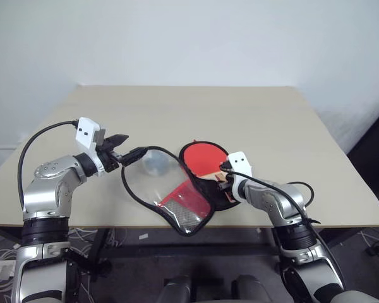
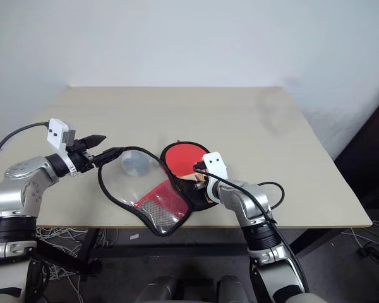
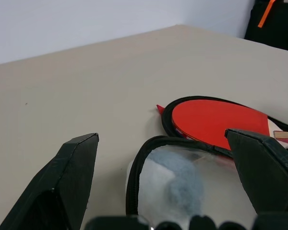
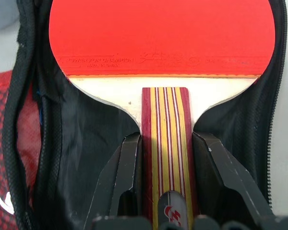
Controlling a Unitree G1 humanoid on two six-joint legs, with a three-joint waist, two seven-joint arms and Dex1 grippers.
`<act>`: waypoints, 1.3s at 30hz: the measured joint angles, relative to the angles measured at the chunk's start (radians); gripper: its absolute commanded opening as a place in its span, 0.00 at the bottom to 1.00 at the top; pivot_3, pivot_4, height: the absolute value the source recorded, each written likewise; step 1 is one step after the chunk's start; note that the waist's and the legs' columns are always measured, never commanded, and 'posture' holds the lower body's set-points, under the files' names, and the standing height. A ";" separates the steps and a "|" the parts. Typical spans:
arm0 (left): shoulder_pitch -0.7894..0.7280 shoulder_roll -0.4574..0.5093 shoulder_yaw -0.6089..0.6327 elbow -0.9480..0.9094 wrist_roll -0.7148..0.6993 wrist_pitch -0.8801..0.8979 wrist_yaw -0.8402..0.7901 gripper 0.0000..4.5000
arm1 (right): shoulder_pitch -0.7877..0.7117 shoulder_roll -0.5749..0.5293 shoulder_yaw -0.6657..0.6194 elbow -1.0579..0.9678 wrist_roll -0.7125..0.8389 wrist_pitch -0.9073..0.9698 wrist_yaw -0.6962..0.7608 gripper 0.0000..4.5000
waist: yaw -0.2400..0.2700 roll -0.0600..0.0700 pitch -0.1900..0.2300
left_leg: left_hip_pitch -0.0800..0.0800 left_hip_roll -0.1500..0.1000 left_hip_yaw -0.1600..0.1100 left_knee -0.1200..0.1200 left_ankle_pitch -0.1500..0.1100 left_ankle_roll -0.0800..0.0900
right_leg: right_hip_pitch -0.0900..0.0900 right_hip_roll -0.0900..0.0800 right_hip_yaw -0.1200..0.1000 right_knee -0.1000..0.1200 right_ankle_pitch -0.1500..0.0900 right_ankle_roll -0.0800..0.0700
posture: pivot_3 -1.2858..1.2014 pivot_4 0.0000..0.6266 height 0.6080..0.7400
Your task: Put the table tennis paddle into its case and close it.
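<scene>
right fingers (image 4: 165,182): pinching the table tennis paddle (image 1: 202,159) by its striped handle | paddle: red blade lies in the black half of the open case (image 1: 183,202), near middle of desk (image 1: 290,126) | left fingers (image 1: 127,149): spread wide at the clear flap's left rim

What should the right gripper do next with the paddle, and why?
Probably open and back off. The right gripper is shut on the paddle handle, and the paddle already lies on the black inside of the open case. The left gripper stands open by the raised flap, which can then fold over.
</scene>
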 measured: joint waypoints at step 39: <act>0.085 0.256 0.098 0.214 0.023 -0.102 -0.131 0.86 | 0.019 -0.389 -0.321 -0.331 0.264 0.024 0.373 1.00 | 0.001 0.003 0.001 | 0.001 0.004 0.002 -0.001 -0.001 -0.001 | 0.000 0.001 0.000 -0.001 -0.004 0.005 | 0.52 0.00 0.99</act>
